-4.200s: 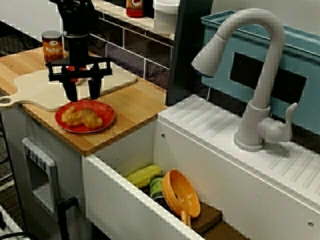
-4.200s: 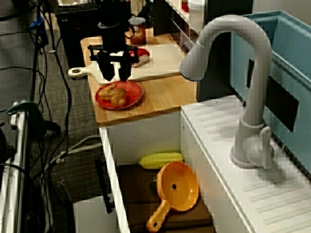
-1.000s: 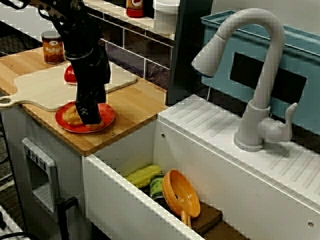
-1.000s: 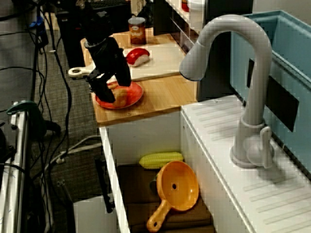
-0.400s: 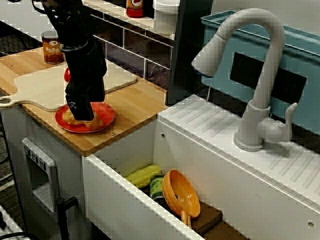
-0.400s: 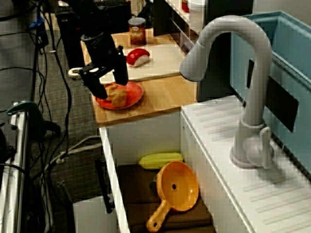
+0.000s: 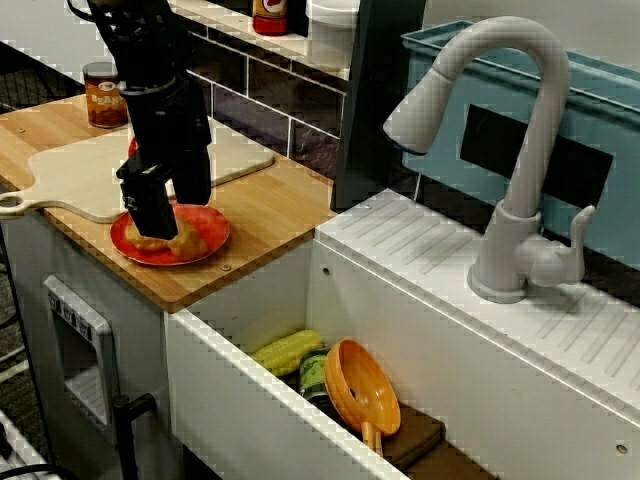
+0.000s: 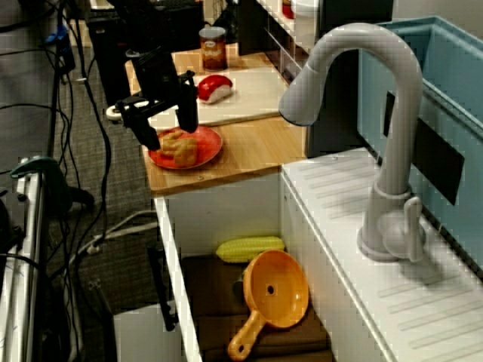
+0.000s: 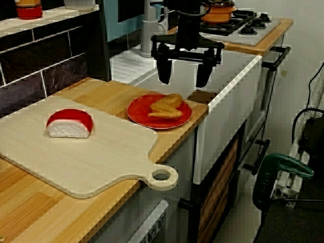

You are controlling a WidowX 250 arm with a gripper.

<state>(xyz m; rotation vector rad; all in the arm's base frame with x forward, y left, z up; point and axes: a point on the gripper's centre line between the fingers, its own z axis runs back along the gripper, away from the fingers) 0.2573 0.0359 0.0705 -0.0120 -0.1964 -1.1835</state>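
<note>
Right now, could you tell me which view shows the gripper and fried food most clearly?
The low view across the cutting board: open gripper and fried food on the red plate read sharply. The view facing the faucet has jagged white edges, its gripper a black mass. The view from above is dim at left.

Got the tool (image 8: 167, 128) spread wide, hanging just above the fried chicken (image 8: 179, 147) on the red plate (image 8: 212, 147) near the desk (image 8: 253, 147) edge. Behind it, sushi (image 8: 213, 87) on the cutting board (image 8: 250, 94). Down in the sink (image 8: 220, 213), corn (image 8: 250, 248) beside an orange strainer (image 8: 277, 290).
</note>
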